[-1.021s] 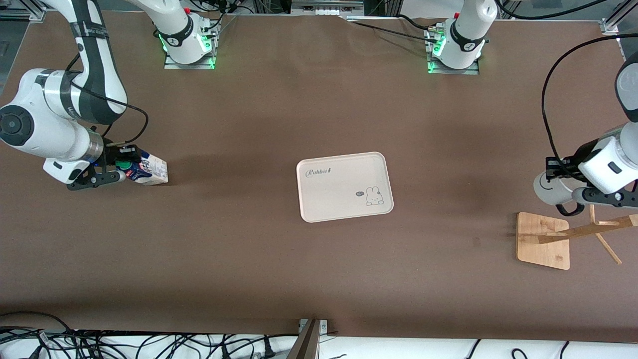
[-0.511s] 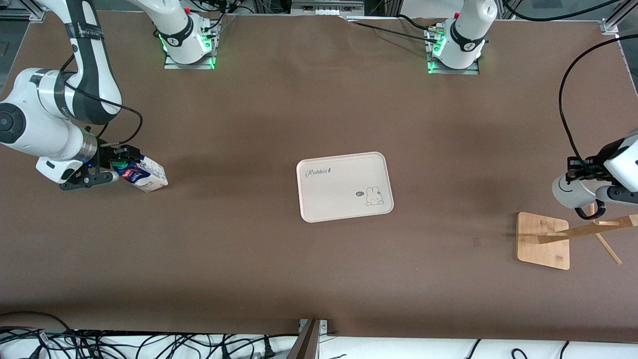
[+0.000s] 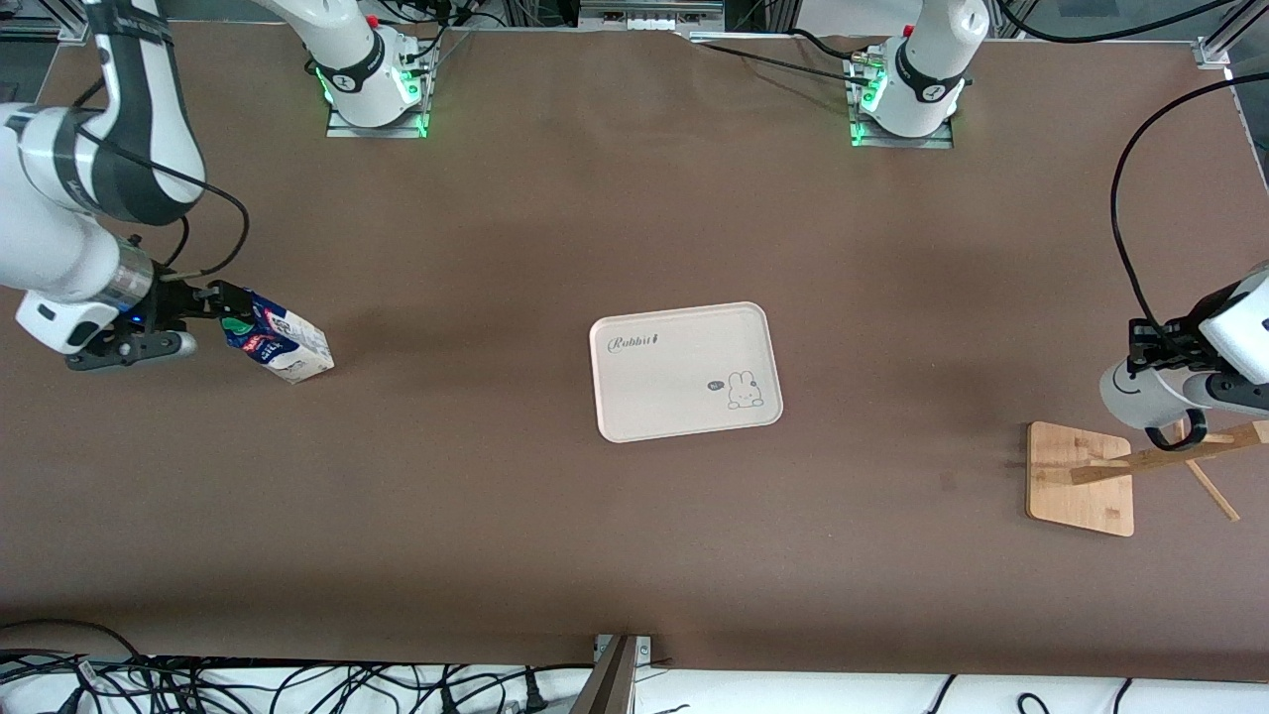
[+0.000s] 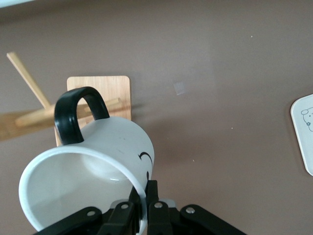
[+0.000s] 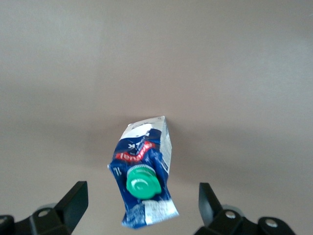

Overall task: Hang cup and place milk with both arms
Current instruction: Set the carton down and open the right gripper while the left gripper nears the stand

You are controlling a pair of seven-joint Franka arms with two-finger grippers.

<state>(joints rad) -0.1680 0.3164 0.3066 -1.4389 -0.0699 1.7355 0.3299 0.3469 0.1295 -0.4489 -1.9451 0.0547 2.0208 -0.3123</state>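
Observation:
The milk (image 3: 280, 346) is on the table near the right arm's end, upright, with its green-capped top toward my right gripper (image 3: 198, 319). That gripper is open; in the right wrist view the milk (image 5: 145, 171) sits between the spread fingers (image 5: 74, 200) without touching them. My left gripper (image 3: 1152, 359) is shut on the rim of the cup (image 3: 1136, 392) and holds it upright over the wooden rack (image 3: 1081, 478). In the left wrist view the cup (image 4: 93, 176) has its black handle (image 4: 73, 110) close to the rack's pegs (image 4: 41, 113).
A white tray (image 3: 674, 397) with a rabbit print lies mid-table; its edge also shows in the left wrist view (image 4: 303, 132). The rack's pole with its pegs (image 3: 1180, 458) stands upright on its base. Cables lie along the table's near edge.
My right gripper has drawn back from the milk toward the right arm's end of the table, and the carton has stayed upright. My left gripper has carried the cup closer to the rack's pegs.

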